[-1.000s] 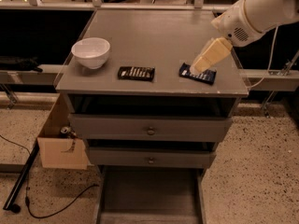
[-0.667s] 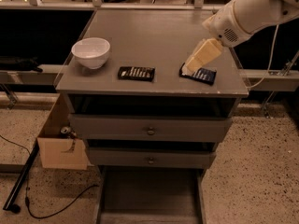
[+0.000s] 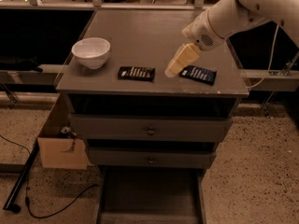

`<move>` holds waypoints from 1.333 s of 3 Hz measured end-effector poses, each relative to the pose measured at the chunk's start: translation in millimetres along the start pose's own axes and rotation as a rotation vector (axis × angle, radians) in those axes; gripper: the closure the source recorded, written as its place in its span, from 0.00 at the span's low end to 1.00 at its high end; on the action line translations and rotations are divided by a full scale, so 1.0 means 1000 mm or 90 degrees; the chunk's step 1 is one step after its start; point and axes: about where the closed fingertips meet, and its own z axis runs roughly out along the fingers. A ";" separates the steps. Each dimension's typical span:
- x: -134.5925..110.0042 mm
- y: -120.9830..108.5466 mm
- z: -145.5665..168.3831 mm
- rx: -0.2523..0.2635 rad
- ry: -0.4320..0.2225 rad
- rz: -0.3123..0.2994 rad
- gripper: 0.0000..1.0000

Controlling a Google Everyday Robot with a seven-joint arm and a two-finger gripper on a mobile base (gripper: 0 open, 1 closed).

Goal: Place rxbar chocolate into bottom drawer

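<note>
Gripper [image 3: 175, 68] noted low over bench [image 3: 154, 27], between rxbar chocolate [image 3: 136, 73] and blue-wrapped bar [image 3: 198, 74]; state of jaws cannot be told. Bottom drawer [image 3: 149, 197] observed open below. Risk judged: the blue-wrapped bar, lying nearer, could be taken by mistake.

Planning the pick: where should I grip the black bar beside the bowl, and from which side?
Probably from above, pinching the rxbar chocolate across its narrow width at mid-length: it lies flat on the cabinet top. The gripper hovers just to its right.

Claw [image 3: 172, 70] hangs between rxbar chocolate [image 3: 136, 73] and blue bar [image 3: 198, 74]
</note>
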 end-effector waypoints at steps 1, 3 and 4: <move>-0.006 -0.003 0.026 -0.026 0.004 -0.007 0.00; -0.014 -0.006 0.074 -0.069 0.018 -0.014 0.00; -0.011 -0.006 0.090 -0.084 0.025 -0.008 0.00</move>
